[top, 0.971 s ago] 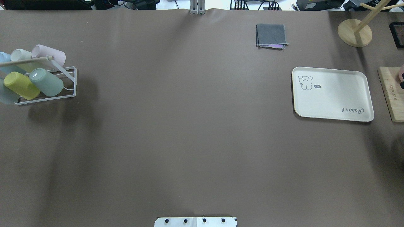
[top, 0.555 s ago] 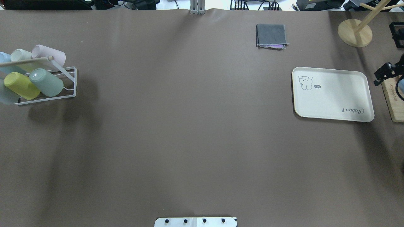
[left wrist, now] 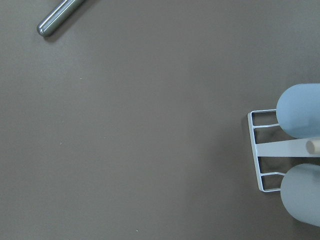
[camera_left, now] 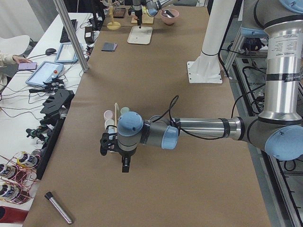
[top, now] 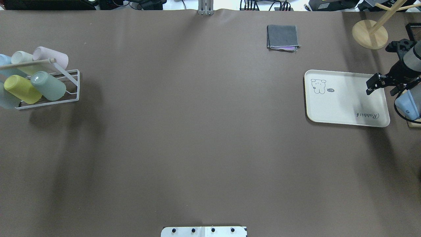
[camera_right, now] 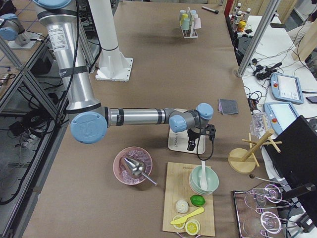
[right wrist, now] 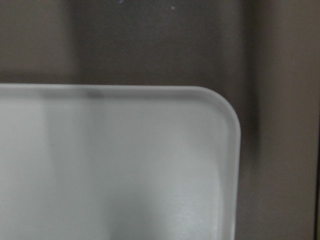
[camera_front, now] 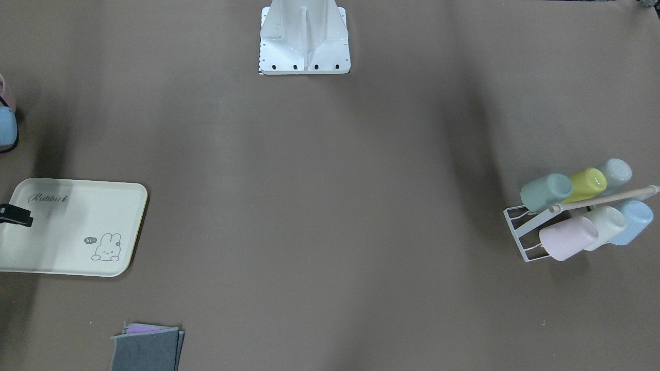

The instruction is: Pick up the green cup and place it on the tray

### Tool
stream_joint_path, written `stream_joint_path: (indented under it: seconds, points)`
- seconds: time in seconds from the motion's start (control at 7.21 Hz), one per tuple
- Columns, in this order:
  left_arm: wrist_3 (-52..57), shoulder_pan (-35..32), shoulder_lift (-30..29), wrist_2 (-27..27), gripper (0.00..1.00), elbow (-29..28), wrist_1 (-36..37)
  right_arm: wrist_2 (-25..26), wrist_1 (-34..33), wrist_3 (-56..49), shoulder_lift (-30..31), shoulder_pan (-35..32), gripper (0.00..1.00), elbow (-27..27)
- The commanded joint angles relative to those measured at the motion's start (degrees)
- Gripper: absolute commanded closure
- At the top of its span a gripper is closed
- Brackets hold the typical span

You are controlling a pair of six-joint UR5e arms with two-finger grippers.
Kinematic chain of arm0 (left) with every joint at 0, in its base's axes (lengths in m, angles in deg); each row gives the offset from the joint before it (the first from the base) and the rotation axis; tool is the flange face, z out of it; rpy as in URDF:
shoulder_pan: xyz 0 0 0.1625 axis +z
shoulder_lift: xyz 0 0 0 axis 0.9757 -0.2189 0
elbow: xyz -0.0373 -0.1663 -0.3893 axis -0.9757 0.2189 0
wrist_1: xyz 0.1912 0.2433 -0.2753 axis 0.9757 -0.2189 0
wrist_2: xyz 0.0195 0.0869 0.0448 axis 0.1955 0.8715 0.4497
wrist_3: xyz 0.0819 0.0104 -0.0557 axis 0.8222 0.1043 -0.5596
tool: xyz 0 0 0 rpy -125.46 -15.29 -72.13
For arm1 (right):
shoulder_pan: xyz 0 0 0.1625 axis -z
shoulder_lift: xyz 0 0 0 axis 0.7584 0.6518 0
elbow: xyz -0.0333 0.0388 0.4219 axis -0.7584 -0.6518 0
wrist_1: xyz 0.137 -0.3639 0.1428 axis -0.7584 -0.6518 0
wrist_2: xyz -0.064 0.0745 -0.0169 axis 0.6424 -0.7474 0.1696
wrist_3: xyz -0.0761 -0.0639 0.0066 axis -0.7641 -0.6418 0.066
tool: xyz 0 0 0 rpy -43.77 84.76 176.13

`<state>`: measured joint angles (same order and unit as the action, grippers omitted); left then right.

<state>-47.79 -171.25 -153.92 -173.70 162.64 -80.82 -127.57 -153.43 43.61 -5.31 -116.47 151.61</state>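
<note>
Left gripper: the left gripper (camera_left: 124,163) hangs over the worktop (top: 197,131) and points down. It is just past the 9 o'clock end of the rack (top: 65,74). I see nothing in it. I cannot tell if it is apart or together.
Right gripper: the right gripper (top: 371,87) hangs over the tray (top: 345,108), far off at the 3 o'clock side of the worktop. This one is apart.
Where the cup is: the green cup (top: 49,86) rests on the rack, at the 9 o'clock side of the worktop in the view from above. It is the end cup at the rack's 3 o'clock end, in the row nearer the robot. The yellow cup (top: 21,89) is right beside it and seems to touch it.
Which way to go: I think the cup lies toward 3 o'clock from the left gripper, at the other end of the rack. The left wrist view shows only two bluish cups (left wrist: 300,110) at its 3 o'clock edge, not the green one.
Long way of the cup: it leans, with its bottom up toward 10 o'clock and its mouth down toward 4 o'clock.
Nearer arm: the left arm (camera_left: 203,128), by a lot.
How the cup looks: soft mint green, smooth, with no handle. It is a bit wider at the mouth and has a small shine on its bottom.
</note>
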Motion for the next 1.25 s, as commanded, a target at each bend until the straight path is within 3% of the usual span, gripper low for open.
stream_joint_path:
  seconds: [0.0, 0.14, 0.42, 0.69, 1.11]
  points:
    - [0.2, 0.2, -2.2, 0.1, 0.02, 3.6, 8.3, -0.4, 0.5, -0.5, 2.6, -0.4, 0.09, 0.1]
    - [0.2, 1.5, -1.9, 0.4, 0.02, 7.6, 10.7, -0.4, 0.6, -0.5, 2.8, -0.4, 0.17, 0.2]
    - [-0.5, 5.5, -1.6, 0.4, 0.02, 16.9, 17.3, 0.0, 0.6, -0.6, 3.6, -0.4, 0.45, -0.1]
    - [-9.3, 12.4, -1.9, 1.7, 0.03, 24.4, 19.3, 0.3, 0.6, -0.7, 3.7, -0.4, 0.53, -0.6]
    - [-12.0, 24.0, -6.9, 3.1, 0.03, 30.7, 19.4, 0.2, 0.4, -0.7, 3.5, -0.3, 0.56, -0.6]
